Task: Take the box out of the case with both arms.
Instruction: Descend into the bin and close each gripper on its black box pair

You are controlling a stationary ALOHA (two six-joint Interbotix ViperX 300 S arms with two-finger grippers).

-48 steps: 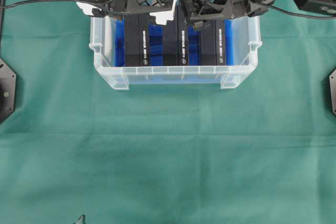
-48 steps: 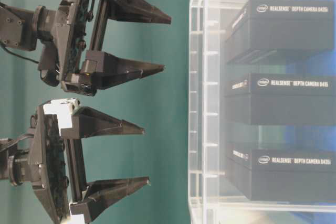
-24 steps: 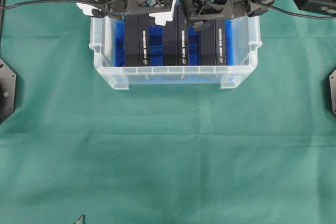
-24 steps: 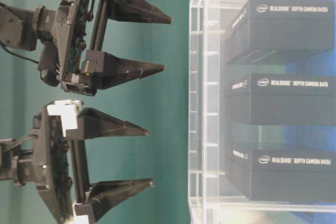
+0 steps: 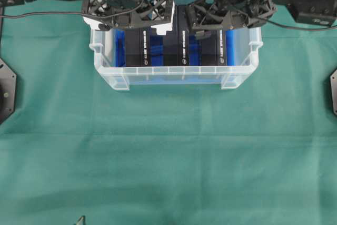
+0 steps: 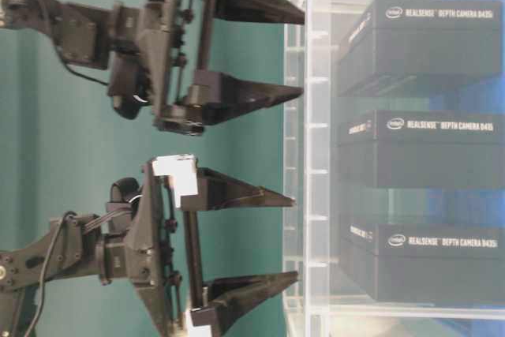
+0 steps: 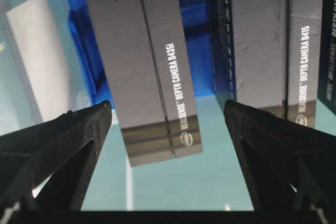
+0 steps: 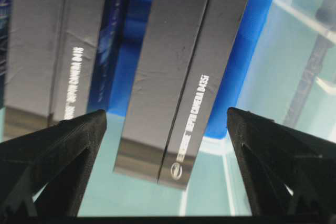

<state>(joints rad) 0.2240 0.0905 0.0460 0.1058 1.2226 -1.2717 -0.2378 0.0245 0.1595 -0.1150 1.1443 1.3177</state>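
The clear case (image 5: 174, 76) stands at the table's far middle with a blue liner (image 5: 157, 43) in it. Three black boxes stand on edge inside it: left (image 5: 138, 46), middle (image 5: 176, 46), right (image 5: 215, 48). My left gripper (image 5: 130, 22), with white parts, hangs open over the left box (image 7: 147, 66), one finger on each side and touching nothing. My right gripper (image 5: 226, 17) hangs open over the right box (image 8: 184, 66) in the same way. In the table-level view the tips of the left gripper (image 6: 296, 238) and the right gripper (image 6: 303, 56) reach the case's rim (image 6: 308, 155).
A green cloth (image 5: 168, 156) covers the table. Black mounts sit at the left edge (image 5: 6, 90) and the right edge (image 5: 333, 90). A black cable (image 5: 47, 13) runs along the far left in front of the left arm.
Both grippers have moved toward the case and down, so their fingertips now reach its rim over the outer boxes. Both stay open. The boxes have not moved.
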